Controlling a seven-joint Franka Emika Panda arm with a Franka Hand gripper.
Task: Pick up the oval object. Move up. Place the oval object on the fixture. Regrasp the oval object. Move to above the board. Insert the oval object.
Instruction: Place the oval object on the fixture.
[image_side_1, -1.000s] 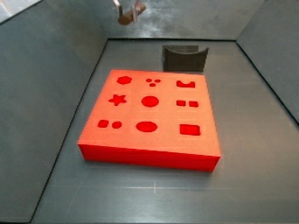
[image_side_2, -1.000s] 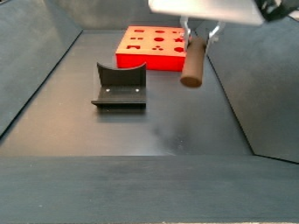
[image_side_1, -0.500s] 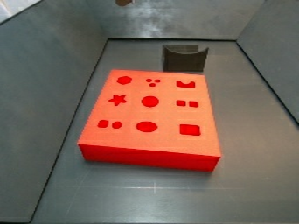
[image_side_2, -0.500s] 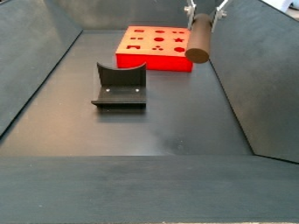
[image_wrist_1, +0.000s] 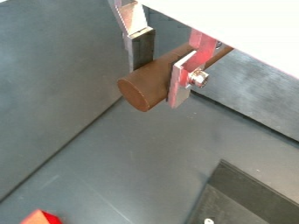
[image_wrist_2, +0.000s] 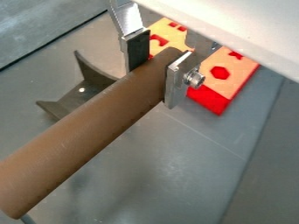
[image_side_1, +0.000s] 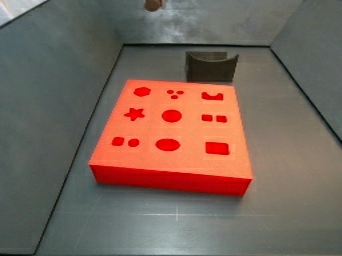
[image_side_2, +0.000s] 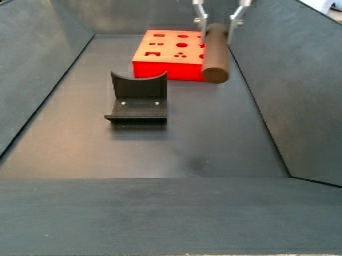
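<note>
My gripper (image_wrist_1: 162, 63) is shut on the oval object (image_wrist_1: 147, 87), a slim brown rod clamped near one end between the silver fingers (image_wrist_1: 181, 79). In a wrist view the oval object (image_wrist_2: 87, 144) runs out long from the gripper (image_wrist_2: 158, 59). In a side view the gripper (image_side_2: 218, 18) holds the oval object (image_side_2: 214, 52) in the air, slightly tilted, in front of the red board (image_side_2: 174, 52). The dark fixture (image_side_2: 136, 95) stands on the floor, apart from the rod. Only the rod's tip (image_side_1: 154, 5) shows at the picture's upper edge in a side view.
The red board (image_side_1: 171, 120) with shaped recesses lies mid-floor, the fixture (image_side_1: 211, 66) behind it. Grey sloping walls (image_side_2: 274, 90) enclose the floor on all sides. The fixture (image_wrist_2: 76, 83) and the board (image_wrist_2: 222, 74) show beneath the gripper.
The gripper has carried the oval object upward and then sideways toward the fixture's side. The rod stays clamped between the fingers. Board and fixture have not moved.
</note>
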